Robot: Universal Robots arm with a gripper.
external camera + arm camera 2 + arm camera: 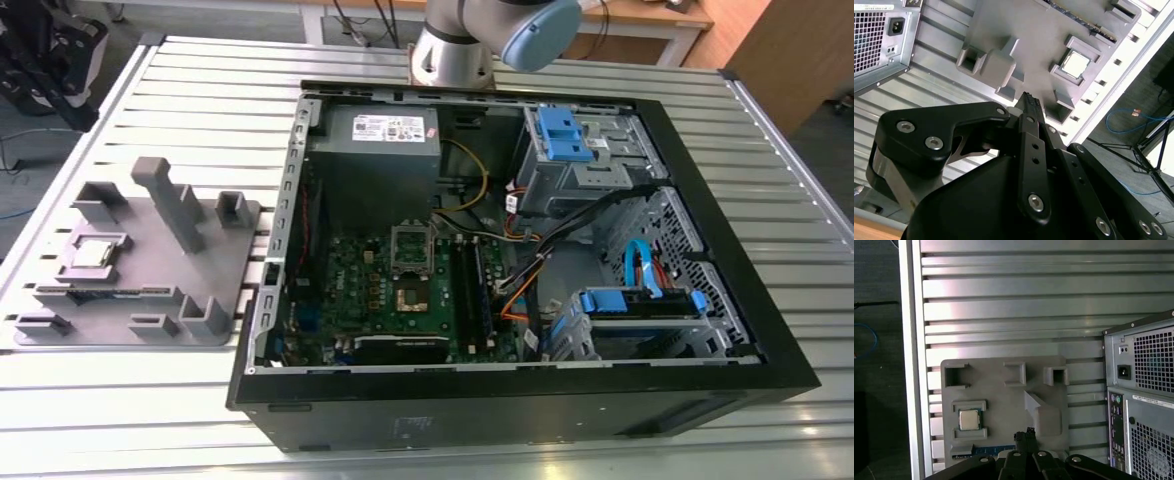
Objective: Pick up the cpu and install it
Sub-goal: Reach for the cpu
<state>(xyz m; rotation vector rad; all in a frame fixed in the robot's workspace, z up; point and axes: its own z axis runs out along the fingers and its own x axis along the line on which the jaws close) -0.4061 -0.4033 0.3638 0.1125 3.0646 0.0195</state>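
The cpu (pixel 91 252) is a small silver square lying flat in a recess of the grey fixture (pixel 134 310), at the exterior view's left of the open computer case (pixel 521 390). Both wrist views show the cpu (pixel 1075 65) (pixel 969 419) from high above, seated in its pocket of the fixture (pixel 1019 40) (pixel 1004 390). My gripper (pixel 1028 100) (pixel 1027 434) hangs well above the fixture, off to one side of the cpu, shut with nothing in it. On the green motherboard, the socket (pixel 414 295) lies uncovered with its silver bracket (pixel 411 243) raised behind it.
A memory stick (pixel 107 293) lies in a slot of the fixture, whose tall grey posts (pixel 167 200) stand near the cpu. The case holds a power supply (pixel 374 135), blue drive bays (pixel 561 135) and loose cables (pixel 534 260). The slatted metal table (pixel 187 90) surrounds everything.
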